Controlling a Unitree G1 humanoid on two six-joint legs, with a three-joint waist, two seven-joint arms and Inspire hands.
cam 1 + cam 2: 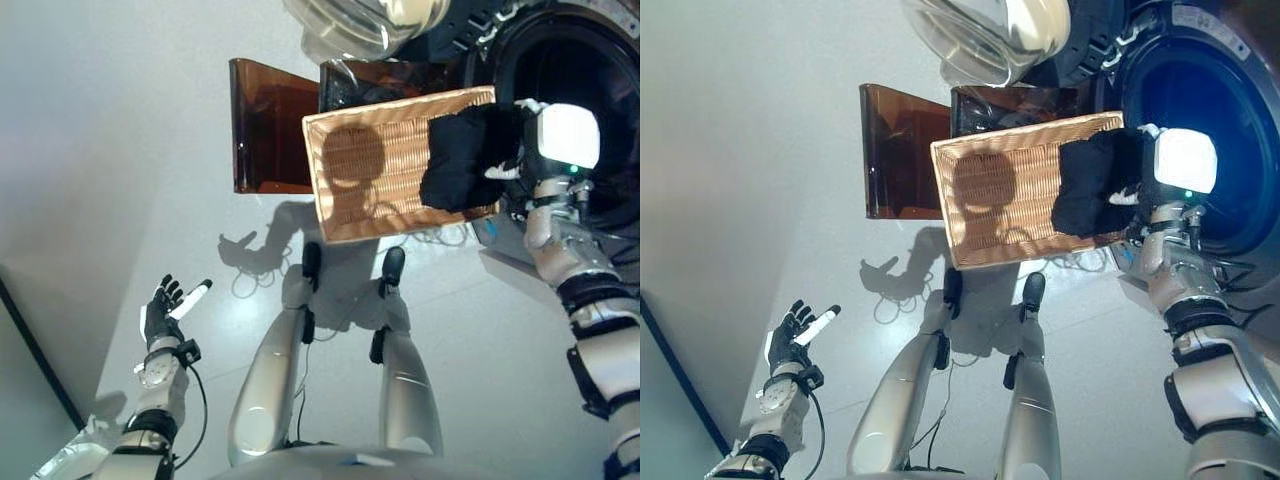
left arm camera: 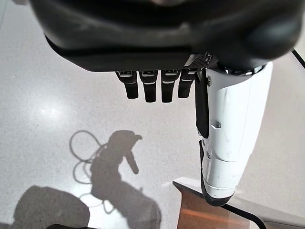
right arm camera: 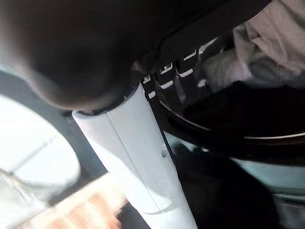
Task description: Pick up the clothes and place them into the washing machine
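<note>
right hand: fingers part-open beside black garment, which lies in basket's drum-side end
wicker basket: otherwise looks empty
washer drum opening: just beyond right hand, nearer arm
left hand: relaxed, fingers straight, holds nothing, well apart

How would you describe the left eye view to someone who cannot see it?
The robot's right hand is partly open beside a black garment in a wicker basket, beside the washing machine's open drum. Its left hand hangs open above the pale floor.
</note>
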